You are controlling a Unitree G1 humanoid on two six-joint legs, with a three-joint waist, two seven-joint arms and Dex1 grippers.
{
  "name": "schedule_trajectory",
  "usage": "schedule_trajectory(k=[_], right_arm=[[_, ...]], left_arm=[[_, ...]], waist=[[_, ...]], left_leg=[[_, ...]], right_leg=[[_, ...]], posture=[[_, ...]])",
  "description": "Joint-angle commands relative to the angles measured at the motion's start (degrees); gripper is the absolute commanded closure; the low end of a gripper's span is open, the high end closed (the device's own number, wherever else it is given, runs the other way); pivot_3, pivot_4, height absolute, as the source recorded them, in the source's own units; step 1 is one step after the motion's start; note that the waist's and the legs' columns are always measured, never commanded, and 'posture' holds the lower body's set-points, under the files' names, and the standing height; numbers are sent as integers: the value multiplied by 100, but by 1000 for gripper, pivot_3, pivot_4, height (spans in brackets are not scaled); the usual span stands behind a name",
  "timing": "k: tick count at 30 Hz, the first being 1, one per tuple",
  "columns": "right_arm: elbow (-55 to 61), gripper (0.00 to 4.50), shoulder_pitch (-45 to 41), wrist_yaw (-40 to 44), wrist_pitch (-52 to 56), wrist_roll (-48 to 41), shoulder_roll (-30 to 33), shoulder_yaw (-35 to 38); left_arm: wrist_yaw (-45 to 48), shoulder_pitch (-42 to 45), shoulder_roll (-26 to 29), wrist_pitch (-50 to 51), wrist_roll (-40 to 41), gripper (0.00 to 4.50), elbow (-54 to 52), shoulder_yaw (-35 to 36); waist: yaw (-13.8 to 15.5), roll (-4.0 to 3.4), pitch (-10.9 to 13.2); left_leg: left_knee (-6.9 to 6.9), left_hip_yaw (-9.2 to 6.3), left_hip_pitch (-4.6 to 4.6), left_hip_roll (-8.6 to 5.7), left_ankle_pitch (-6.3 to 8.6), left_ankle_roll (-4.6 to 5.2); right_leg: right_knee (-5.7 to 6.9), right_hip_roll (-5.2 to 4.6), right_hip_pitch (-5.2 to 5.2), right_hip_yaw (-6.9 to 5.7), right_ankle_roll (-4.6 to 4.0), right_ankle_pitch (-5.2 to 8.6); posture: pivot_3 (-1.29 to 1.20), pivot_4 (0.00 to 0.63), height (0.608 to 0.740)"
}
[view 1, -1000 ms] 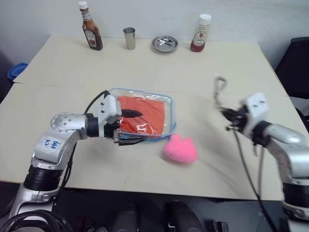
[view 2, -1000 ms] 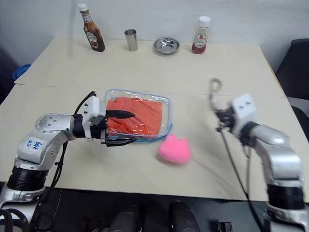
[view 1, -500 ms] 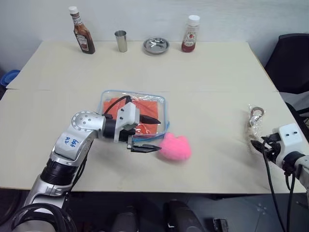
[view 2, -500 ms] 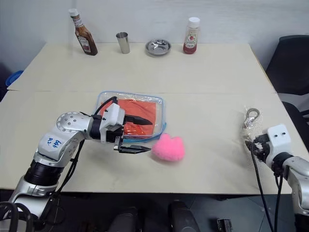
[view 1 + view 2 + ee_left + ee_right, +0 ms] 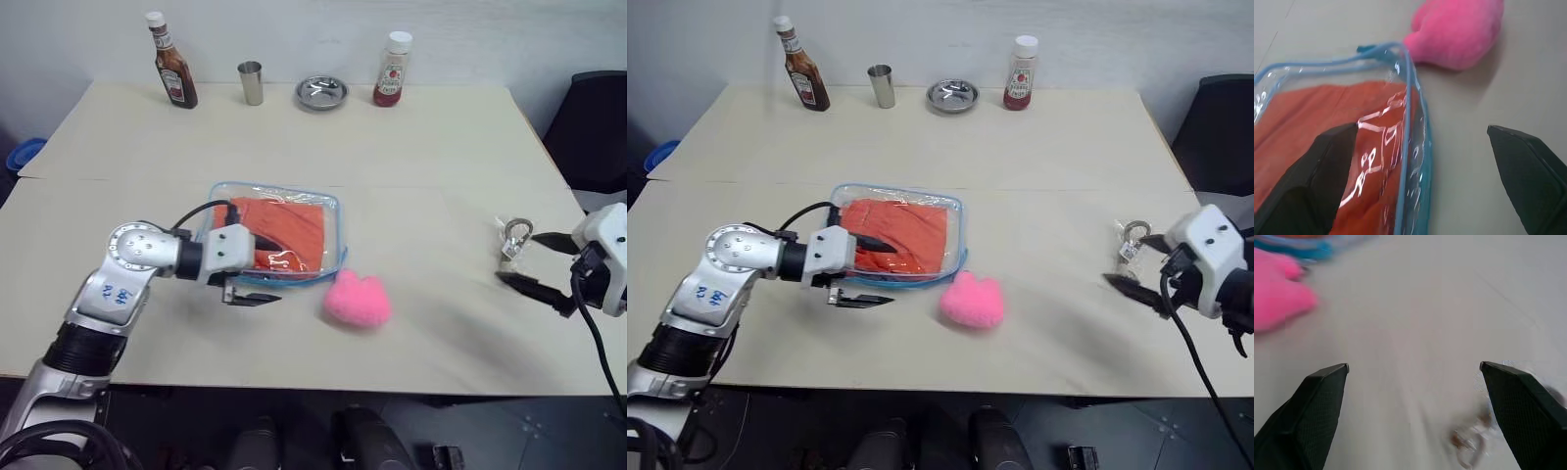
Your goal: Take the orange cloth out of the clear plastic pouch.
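While my left gripper (image 5: 257, 281) hovers at the near edge of the clear plastic pouch (image 5: 333, 211), its fingers stand wide apart, one over the pouch's face and the other out over bare table (image 5: 441, 147); nothing is between them. In the left wrist view I see the pouch's light blue edging running up between the two black fingers (image 5: 1312, 186), with the orange cloth (image 5: 1317, 117) lying flat under the clear skin. So the cloth is wholly inside the pouch, which lies flat near the middle of the table. Just beside the pouch's near right corner sits a pink plush lump (image 5: 358, 299), apart from my left fingers.

My right gripper (image 5: 537, 264) is over the table's right edge, jaws spread wide and empty. A small clear packet with a metal ring (image 5: 512, 238) lies on the table just beside its fingertips, free of them.

Along the far edge of the table I see a brown sauce bottle (image 5: 170, 62), a metal cup (image 5: 251, 82), a shallow metal dish (image 5: 322, 92) and a red sauce bottle (image 5: 392, 70), all well apart from the pouch.
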State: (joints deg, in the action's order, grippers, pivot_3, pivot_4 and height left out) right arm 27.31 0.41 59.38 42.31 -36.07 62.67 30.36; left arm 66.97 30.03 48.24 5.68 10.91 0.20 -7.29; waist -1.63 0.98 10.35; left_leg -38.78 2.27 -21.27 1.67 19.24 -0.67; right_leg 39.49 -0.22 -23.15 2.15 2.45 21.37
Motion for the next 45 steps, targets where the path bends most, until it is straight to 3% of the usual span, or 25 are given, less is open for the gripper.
schedule_trajectory(k=[1, 7, 17, 22, 25, 33, 40, 45], right_arm=[[467, 16, -172, 233, 219, -571, 141, -64], [661, 16, -597, 229, 193, -744, 81, -737], [575, 16, -645, 314, -31, -638, 62, -1066], [552, 0, -673, 293, -111, -617, 50, -1125], [599, 0, -716, 271, -96, -674, 39, -1129], [558, 0, -655, 345, -134, -620, 49, -1086], [521, 0, -725, 318, -165, -631, 12, -1158], [499, 0, -742, 309, -202, -623, 4, -1198]], left_arm=[[72, -77, 299, -362, -74, 0, 94, 356], [185, -289, 773, -1072, -331, 0, 618, 545], [78, -65, 710, -1704, -653, 0, 1312, 501], [9, 145, 506, -2027, -900, 1470, 1710, 312], [124, 74, 429, -2019, -813, 2070, 1604, 262], [34, -149, 447, -2014, -898, 4433, 1460, 282], [-67, -204, 482, -1859, -932, 4473, 1315, 289], [270, -584, 479, -1441, -348, 4473, 521, 391]], waist=[[4, 2, 0], [7, 3, 1], [-3, 3, 1], [1, 3, 1], [2, 3, 1], [-3, 3, 1], [-3, 3, 1], [-6, 3, 1]], left_leg=[[-2, -5, 1, 0, 2, 3], [-6, -9, 0, -5, 7, 12], [-6, -13, 0, -5, 8, 14], [-7, -13, -1, -5, 8, 13], [-7, -13, -1, -5, 7, 13], [-9, -13, 0, -4, 7, 13], [-9, -13, 0, -4, 8, 13], [-9, -13, 0, -4, 7, 13]], right_leg=[[-5, -4, 8, -6, 0, 0], [-11, -18, 13, -14, 0, 0], [-12, -19, 15, -21, 0, 0], [-12, -19, 15, -22, 0, 0], [-11, -19, 15, -22, 0, 0], [-9, -19, 15, -22, 0, 0], [-8, -19, 15, -22, 0, 0], [-7, -20, 15, -22, 0, 0]], posture=[[0, 150, 740], [0, 150, 740], [0, 150, 740], [0, 150, 740], [0, 150, 740], [0, 150, 740], [0, 150, 740], [0, 150, 740]])
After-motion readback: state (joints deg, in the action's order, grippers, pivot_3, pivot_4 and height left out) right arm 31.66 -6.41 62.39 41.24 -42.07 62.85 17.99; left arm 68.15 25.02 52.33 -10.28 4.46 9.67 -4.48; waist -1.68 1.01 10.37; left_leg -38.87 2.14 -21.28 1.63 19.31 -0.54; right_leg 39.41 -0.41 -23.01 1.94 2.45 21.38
